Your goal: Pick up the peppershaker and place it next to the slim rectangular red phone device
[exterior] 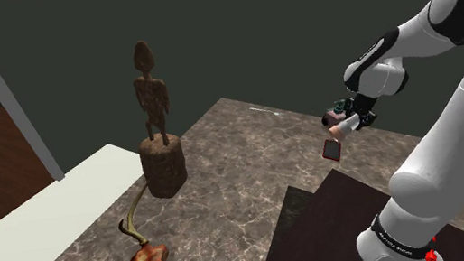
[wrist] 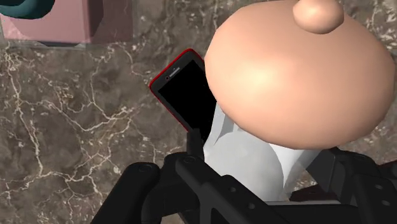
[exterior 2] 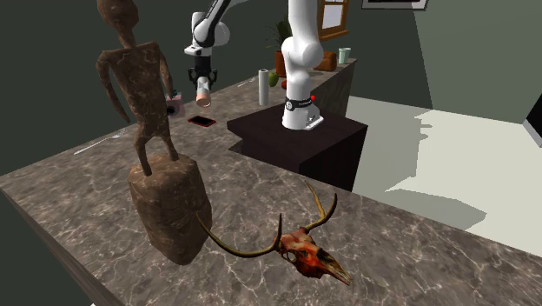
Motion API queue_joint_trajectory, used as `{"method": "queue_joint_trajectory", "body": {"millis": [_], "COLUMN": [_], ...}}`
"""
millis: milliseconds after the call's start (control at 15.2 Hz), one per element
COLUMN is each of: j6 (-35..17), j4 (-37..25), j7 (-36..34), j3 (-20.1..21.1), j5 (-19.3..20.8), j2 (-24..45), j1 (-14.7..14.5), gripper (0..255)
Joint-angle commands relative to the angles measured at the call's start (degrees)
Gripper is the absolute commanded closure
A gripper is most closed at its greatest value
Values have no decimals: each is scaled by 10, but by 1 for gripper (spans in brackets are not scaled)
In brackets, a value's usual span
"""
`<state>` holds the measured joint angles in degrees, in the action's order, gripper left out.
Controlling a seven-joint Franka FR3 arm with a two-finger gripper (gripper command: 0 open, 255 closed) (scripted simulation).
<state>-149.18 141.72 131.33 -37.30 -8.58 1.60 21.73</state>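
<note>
a: where do we find the peppershaker (wrist: 299, 83)?
b: clasped between the black fingers (wrist: 194, 147), which are closed on its white body. its peach cap points down, and it hangs clear above the marble bench (wrist: 63, 140).
a: and the red phone (wrist: 184, 95)?
b: flat on the bench, partly hidden behind the peppershaker in our wrist view. a pink box (wrist: 57, 22) sits near it.

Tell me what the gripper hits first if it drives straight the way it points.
The gripper points down, shut on the pepper shaker, so the shaker leads. Likely first contact: the marble countertop right beside the red phone, possibly the phone's edge; the shaker hides that spot.
</note>
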Motion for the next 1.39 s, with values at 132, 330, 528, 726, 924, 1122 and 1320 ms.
{"method": "queue_joint_trajectory", "body": {"millis": [132, 330, 528, 726, 924, 1122, 1320], "j6": [31, 59, 87, 71, 56, 41, 26], "j4": [-68, -128, -186, -184, -183, -184, -186], "j7": [97, 159, 204, 219, 235, 251, 266], "j3": [-11, -8, 1, 13, 26, 39, 53], "j5": [-70, -118, -151, -172, -193, -215, -235], "j2": [60, 110, 156, 174, 193, 212, 231], "j1": [34, 72, 112, 121, 131, 141, 152], "gripper": [255, 255, 255, 255, 255, 255, 255]}}
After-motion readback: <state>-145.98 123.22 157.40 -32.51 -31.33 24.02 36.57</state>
